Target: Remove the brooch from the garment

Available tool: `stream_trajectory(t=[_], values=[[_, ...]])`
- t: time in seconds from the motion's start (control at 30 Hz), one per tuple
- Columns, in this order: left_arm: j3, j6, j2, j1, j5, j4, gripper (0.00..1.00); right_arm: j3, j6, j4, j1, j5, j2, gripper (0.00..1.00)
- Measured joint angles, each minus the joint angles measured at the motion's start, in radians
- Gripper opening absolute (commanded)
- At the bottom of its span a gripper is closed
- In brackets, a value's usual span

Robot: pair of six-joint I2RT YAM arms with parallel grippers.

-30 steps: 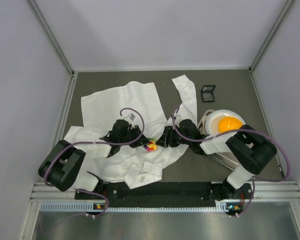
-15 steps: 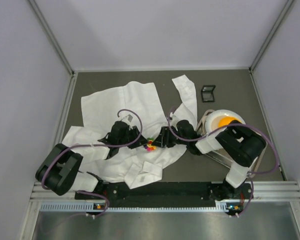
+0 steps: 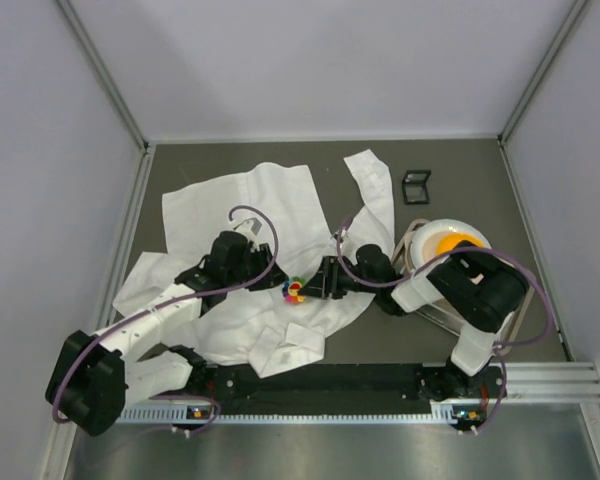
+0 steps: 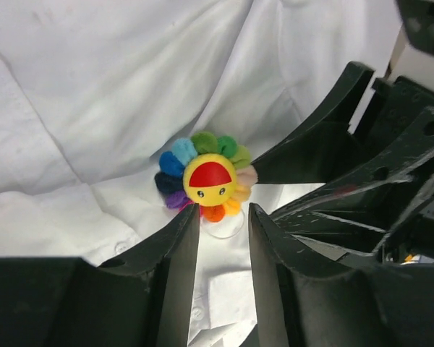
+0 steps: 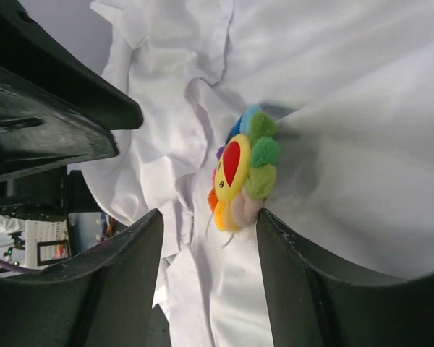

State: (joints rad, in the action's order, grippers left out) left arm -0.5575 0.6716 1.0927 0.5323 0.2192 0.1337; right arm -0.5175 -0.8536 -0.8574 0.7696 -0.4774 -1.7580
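The brooch point(image 3: 293, 290) is a small flower with a yellow face and many-coloured petals, pinned on the white garment point(image 3: 240, 200) that lies spread on the dark table. My left gripper point(image 3: 273, 283) is just left of the brooch and my right gripper point(image 3: 315, 285) is just right of it. In the left wrist view the gripper point(image 4: 224, 213) is open by a narrow gap and empty, its tips at the lower edge of the brooch point(image 4: 206, 181). In the right wrist view the gripper point(image 5: 210, 217) is open, and one finger point(image 5: 289, 267) touches the pink petals of the brooch point(image 5: 242, 170).
A white bowl point(image 3: 420, 232) holding an orange-yellow thing stands right of the shirt, close behind the right arm. A small black box point(image 3: 416, 186) lies at the back right. Grey walls close in the table on three sides.
The left arm's elbow has swung down and to the left, and its gripper has shifted slightly. The right gripper has edged left. The brooch has moved slightly left with the cloth.
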Motion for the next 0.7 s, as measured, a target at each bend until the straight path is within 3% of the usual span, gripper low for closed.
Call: stream_trajectory(t=[0.23, 0.33, 0.37, 0.47, 0.57, 0.7], values=[[-0.007, 0.001, 0.013, 0.007, 0.002, 0.084, 0.4, 0.0, -0.029, -0.053, 0.001, -0.021, 0.0, 0.54], [-0.004, 0.066, 0.047, 0.012, 0.019, 0.076, 0.35, -0.003, -0.024, -0.043, 0.001, -0.018, 0.0, 0.53], [-0.003, 0.084, 0.058, 0.013, 0.019, 0.076, 0.34, -0.006, -0.021, -0.033, 0.001, -0.018, 0.0, 0.48], [0.001, 0.132, 0.071, 0.032, -0.005, 0.078, 0.34, -0.009, -0.023, -0.026, 0.001, -0.018, 0.001, 0.43], [0.036, 0.171, 0.014, 0.054, -0.042, 0.07, 0.33, -0.009, -0.039, -0.026, 0.001, -0.018, 0.001, 0.43], [0.101, 0.242, -0.085, 0.06, -0.076, 0.056, 0.23, -0.009, -0.076, -0.024, 0.003, -0.013, 0.003, 0.45]])
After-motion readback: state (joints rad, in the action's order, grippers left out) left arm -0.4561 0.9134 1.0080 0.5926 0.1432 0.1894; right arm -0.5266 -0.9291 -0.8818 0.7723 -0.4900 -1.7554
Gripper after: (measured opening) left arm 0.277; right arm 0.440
